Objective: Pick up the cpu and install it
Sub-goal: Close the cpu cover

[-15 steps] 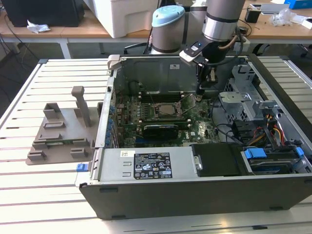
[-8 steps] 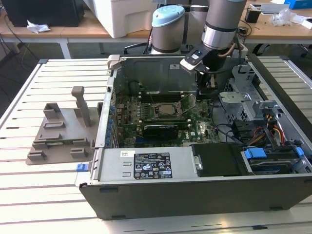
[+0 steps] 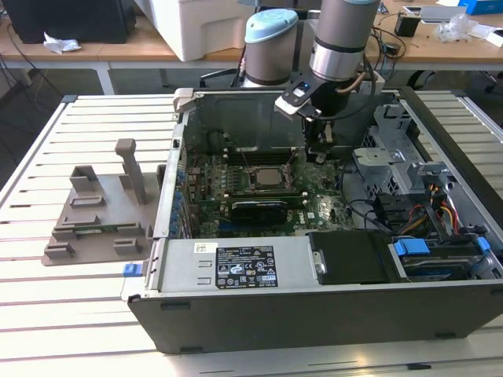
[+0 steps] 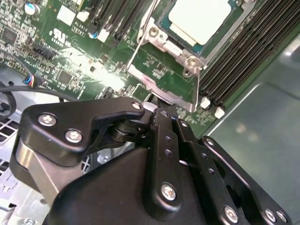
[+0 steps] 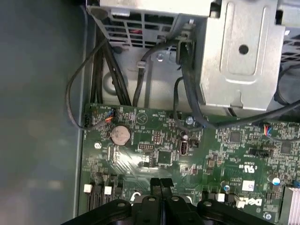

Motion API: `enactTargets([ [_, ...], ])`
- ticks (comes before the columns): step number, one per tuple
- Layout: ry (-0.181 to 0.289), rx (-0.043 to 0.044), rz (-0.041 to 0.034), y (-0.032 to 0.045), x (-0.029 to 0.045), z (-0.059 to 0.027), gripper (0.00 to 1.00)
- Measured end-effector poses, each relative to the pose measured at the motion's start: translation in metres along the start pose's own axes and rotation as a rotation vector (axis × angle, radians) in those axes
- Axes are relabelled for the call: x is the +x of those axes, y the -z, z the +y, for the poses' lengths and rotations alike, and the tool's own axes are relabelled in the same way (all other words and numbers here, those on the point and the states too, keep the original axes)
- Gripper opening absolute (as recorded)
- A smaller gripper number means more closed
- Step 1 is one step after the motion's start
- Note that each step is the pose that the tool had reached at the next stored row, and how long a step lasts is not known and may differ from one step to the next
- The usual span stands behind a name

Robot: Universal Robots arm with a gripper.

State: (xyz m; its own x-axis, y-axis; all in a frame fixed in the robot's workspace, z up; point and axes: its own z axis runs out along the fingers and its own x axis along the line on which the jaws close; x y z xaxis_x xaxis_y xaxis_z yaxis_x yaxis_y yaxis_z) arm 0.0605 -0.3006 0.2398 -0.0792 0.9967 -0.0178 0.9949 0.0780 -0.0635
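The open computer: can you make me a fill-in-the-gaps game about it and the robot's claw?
The cpu sits in its socket on the ____ circuit board. The gripper hangs over that board with its fingers ____. The grey tray stands on the table, on the exterior view's ____ side of the computer case.
Missing words: green; shut; left.

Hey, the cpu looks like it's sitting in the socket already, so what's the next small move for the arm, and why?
Probably move the end effector a little sideways, to the exterior view's left, toward the cpu socket. The cpu lies flat in its socket, while the end effector is shut on nothing, low over the motherboard beside that socket, so moving across brings it closer.
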Motion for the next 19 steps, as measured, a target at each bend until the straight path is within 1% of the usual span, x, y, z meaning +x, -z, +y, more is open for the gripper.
enactTargets([
  [2, 0.0, 0.0, 0.0, -0.0003, 0.0004, -0.0047, 0.11],
  [5, 0.0, 0.0, 0.0, -0.0005, 0.0007, -0.0086, 0.11],
  [19, 0.0, 0.0, -0.0001, -0.0016, 0.0018, -0.0222, 0.11],
])
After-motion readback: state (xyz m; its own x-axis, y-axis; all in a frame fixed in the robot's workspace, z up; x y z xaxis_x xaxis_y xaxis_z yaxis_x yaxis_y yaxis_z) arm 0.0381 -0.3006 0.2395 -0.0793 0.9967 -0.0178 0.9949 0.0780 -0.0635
